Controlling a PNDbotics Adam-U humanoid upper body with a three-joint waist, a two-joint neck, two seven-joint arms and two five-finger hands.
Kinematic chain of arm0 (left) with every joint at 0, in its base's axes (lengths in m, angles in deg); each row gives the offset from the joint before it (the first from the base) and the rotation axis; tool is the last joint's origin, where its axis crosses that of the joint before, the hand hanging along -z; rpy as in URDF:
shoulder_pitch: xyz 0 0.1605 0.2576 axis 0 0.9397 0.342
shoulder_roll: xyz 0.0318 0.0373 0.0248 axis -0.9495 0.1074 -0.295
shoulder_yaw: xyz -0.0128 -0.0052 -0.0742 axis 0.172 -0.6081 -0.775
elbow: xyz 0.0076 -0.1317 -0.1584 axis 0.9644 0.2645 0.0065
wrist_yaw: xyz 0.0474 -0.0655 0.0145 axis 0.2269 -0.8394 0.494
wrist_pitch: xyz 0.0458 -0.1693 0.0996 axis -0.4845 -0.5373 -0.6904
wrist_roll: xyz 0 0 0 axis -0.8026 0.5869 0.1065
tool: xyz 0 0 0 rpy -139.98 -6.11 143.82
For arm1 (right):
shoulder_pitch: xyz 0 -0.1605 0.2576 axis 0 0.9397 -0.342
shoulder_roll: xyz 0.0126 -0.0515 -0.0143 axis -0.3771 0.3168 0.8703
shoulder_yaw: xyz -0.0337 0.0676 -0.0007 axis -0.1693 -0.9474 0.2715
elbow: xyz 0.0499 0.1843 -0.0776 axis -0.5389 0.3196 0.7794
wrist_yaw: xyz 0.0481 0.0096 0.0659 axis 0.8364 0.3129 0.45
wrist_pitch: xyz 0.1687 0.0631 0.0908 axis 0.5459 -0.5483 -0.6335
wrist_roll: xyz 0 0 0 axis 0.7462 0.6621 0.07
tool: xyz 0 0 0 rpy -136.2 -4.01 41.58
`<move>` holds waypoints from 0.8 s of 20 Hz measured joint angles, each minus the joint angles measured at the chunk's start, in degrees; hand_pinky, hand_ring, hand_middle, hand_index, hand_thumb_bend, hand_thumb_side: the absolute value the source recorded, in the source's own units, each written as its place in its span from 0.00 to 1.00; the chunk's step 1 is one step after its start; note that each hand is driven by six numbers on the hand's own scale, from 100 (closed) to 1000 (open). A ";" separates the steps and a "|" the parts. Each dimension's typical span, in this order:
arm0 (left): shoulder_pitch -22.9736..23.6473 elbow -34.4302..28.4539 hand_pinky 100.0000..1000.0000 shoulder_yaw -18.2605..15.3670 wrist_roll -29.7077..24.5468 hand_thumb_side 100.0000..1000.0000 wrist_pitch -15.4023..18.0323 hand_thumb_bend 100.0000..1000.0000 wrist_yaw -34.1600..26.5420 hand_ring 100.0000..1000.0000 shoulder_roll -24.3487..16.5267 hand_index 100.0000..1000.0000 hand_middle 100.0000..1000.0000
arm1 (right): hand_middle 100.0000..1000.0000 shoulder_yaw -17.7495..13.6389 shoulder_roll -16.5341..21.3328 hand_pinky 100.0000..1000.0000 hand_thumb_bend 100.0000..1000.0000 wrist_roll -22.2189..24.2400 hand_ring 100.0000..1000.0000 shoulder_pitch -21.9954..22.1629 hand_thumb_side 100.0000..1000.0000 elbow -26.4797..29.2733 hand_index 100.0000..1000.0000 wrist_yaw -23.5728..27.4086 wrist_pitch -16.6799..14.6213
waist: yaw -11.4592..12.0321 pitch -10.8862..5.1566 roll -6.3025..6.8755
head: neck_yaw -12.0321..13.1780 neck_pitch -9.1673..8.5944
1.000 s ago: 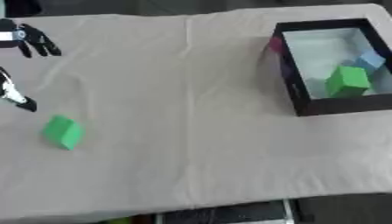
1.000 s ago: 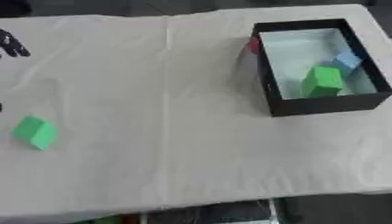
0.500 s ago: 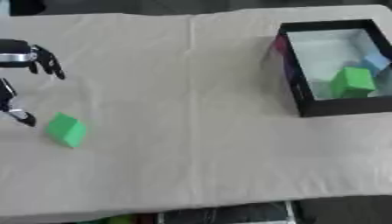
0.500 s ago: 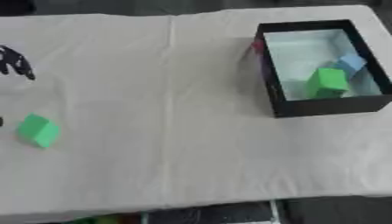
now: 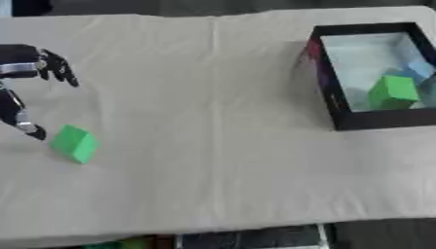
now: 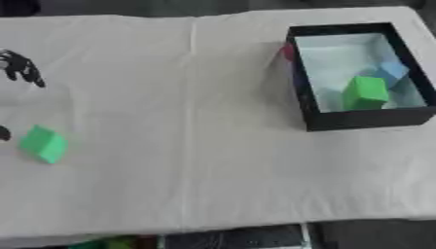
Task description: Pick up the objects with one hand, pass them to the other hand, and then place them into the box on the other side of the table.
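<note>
1. Your left hand [image 5: 26, 92] hangs just left of the green block [image 5: 74, 143], fingers spread, thumb tip beside it, not touching.
2. The right eye view shows only its fingertips.
3. The black box [image 5: 336, 104], far right of that block, holds another green block [image 5: 392, 91].

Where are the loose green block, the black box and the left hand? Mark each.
green block [image 5: 74, 143]: left eye view, its front face.
black box [image 5: 374, 119]: left eye view, near wall.
left hand [image 5: 34, 64]: left eye view, its palm.

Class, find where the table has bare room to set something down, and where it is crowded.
Bare: the cloth between the green block and the black box, and the near strip. Crowded: the box's near end, and round the left hand.
</note>
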 measured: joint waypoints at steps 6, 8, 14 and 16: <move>1.18 0.85 0.67 0.37 -1.27 0.00 -0.10 0.73 -1.68 0.71 0.05 0.75 0.68 | 0.93 -0.04 -0.45 1.00 0.00 0.03 0.96 0.46 0.38 -0.27 0.83 -0.20 0.01 | -0.07 0.15 -0.01 | 0.13 0.00; 1.58 0.84 0.67 0.37 -2.00 0.00 -0.20 0.73 -2.62 0.71 0.02 0.75 0.68 | 0.93 -0.18 -0.45 1.00 0.00 0.04 0.96 0.48 0.38 -0.39 0.83 -0.33 0.00 | -0.07 0.15 -0.01 | 0.21 0.00; 2.68 -0.55 0.66 0.37 -3.53 0.00 -0.77 0.73 -4.90 0.71 -0.71 0.74 0.67 | 0.93 -0.33 -0.50 1.00 0.00 0.15 0.96 1.01 0.37 -0.60 0.83 -0.73 -0.16 | 0.01 0.15 -0.04 | 0.36 0.00; 3.26 -1.08 0.66 0.39 -3.83 0.02 -1.05 0.72 -5.42 0.70 -1.08 0.74 0.66 | 0.93 -0.33 -0.51 1.00 0.00 0.20 0.96 1.02 0.38 -0.62 0.83 -0.98 -0.23 | 0.02 0.15 -0.04 | 0.38 0.00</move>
